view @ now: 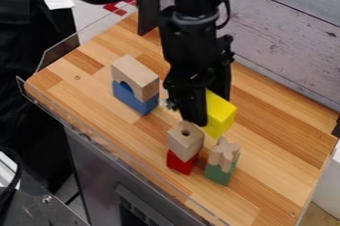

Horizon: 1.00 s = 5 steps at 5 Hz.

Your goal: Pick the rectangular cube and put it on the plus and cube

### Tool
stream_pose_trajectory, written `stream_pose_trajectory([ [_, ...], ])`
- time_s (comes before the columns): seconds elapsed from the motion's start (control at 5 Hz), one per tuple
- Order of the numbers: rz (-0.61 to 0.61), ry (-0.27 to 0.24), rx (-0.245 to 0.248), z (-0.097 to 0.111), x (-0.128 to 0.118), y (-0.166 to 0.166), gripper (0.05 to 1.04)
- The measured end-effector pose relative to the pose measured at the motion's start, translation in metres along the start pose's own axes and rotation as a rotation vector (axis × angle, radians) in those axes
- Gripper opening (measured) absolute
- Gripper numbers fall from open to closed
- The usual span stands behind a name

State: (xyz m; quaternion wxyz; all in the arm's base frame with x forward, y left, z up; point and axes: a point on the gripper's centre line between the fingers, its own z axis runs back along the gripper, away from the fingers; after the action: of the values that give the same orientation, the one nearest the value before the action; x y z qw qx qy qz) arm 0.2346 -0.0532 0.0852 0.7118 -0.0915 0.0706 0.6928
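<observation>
Wooden counter (276, 150), yellow block (220, 114) in claw (210, 109), long axis unclear

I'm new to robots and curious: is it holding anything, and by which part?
The yellow rectangular block, apparently between the fingers, one along its picture-left side; the other's contact is hidden.

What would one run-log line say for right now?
gripper: holding yellow block | target: wooden plus on green block | placement: not yet

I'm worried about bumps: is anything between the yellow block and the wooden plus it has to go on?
Nothing visible stands between the yellow block and the wooden plus. The holed wooden block on the red block stands beside the plus.
</observation>
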Motion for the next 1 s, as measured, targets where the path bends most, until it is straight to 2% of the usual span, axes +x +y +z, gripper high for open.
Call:
stream_pose_trajectory([
  [0.2,0.044,0.006,-0.024,-0.001,-0.001,-0.003,0.566],
  [1.0,0.082,0.068,-0.018,-0.018,-0.016,0.012,0.566],
])
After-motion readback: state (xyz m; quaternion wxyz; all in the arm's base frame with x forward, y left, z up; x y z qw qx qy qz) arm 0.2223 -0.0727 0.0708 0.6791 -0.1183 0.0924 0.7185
